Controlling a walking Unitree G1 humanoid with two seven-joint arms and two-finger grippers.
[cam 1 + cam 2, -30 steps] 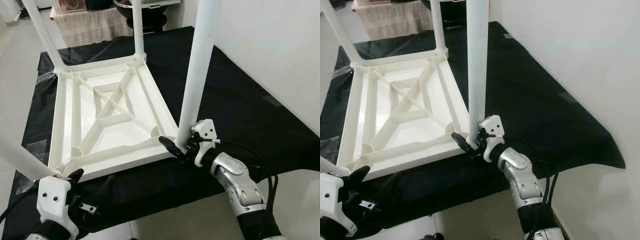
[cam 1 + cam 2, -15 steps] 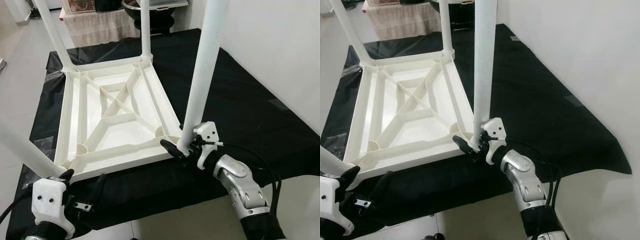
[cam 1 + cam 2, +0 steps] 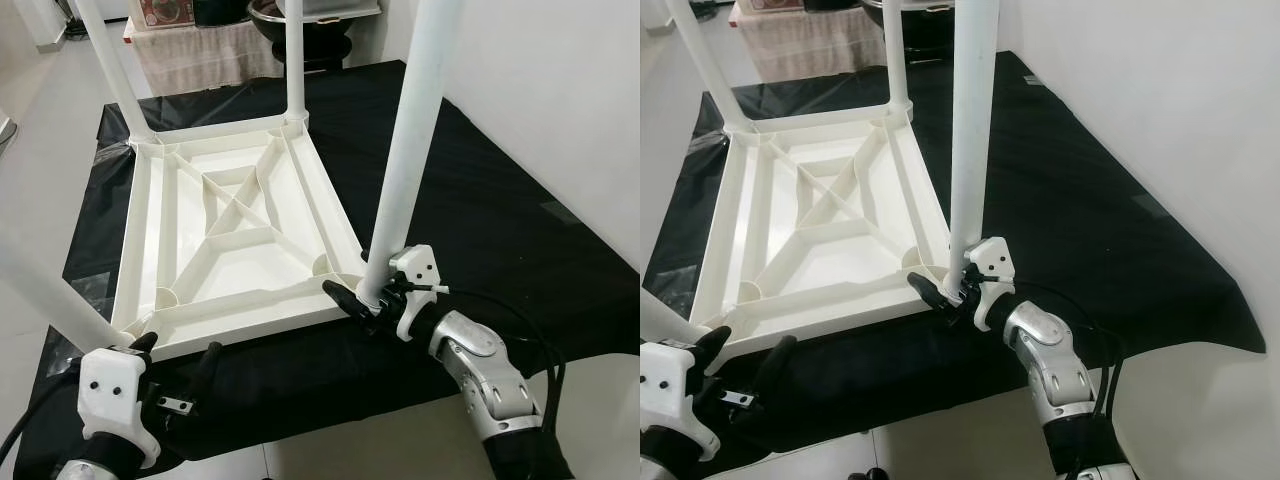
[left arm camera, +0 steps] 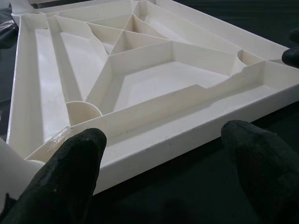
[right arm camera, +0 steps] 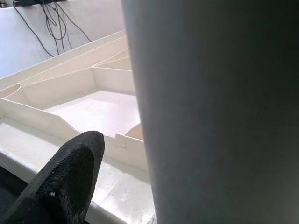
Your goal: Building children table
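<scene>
White table top [image 3: 236, 240], white legs [image 3: 411, 150], black cloth [image 3: 480, 220].

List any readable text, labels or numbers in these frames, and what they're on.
None readable.
The upturned white tabletop, its legs and the black sheet carry no print.
A box at the far edge shows a printed picture, too small to read.

The right gripper [image 3: 362, 301] is open around the base of the near-right table leg [image 3: 405, 165], its silver forearm angling up from below. The left gripper [image 3: 176, 362] hangs near that leg's neighbouring corner, its 2 black fingers [image 4: 70, 172] spread apart, touching nothing, white wrist housing low.
</scene>
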